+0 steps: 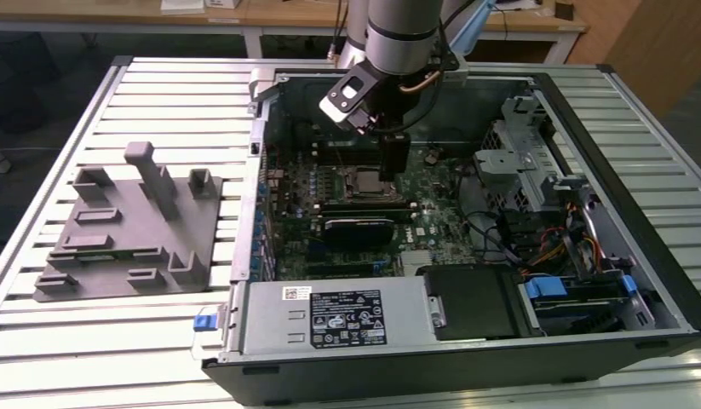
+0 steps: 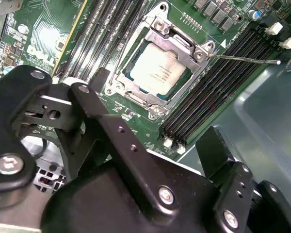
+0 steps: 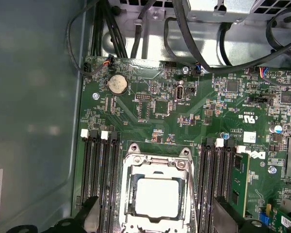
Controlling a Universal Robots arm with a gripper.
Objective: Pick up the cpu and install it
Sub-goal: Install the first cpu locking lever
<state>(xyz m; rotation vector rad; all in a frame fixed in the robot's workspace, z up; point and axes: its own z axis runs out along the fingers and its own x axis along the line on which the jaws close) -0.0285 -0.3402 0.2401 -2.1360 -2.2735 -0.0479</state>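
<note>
I hold the gripper point(image 2: 157, 109) inside the open computer case point(image 1: 441, 375), jaws spread wide and empty. They straddle the cpu point(image 2: 157, 72), which lies flat within the metal socket frame point(image 2: 177, 36). I judge seating done. Any move now needs a straight, clear lift.

A lab: open computer case point(image 1: 464, 372) on a slatted metal bench point(image 1: 157, 102).

Robot arm point(image 1: 401, 34): silver-grey tube, black wrist block point(image 1: 379, 94), copper-coloured cable point(image 1: 422, 83). Matte black gripper point(image 2: 155, 104) w/ angular linked fingers point(image 2: 106, 121), silver screws point(image 2: 166, 195) at joints.
</note>
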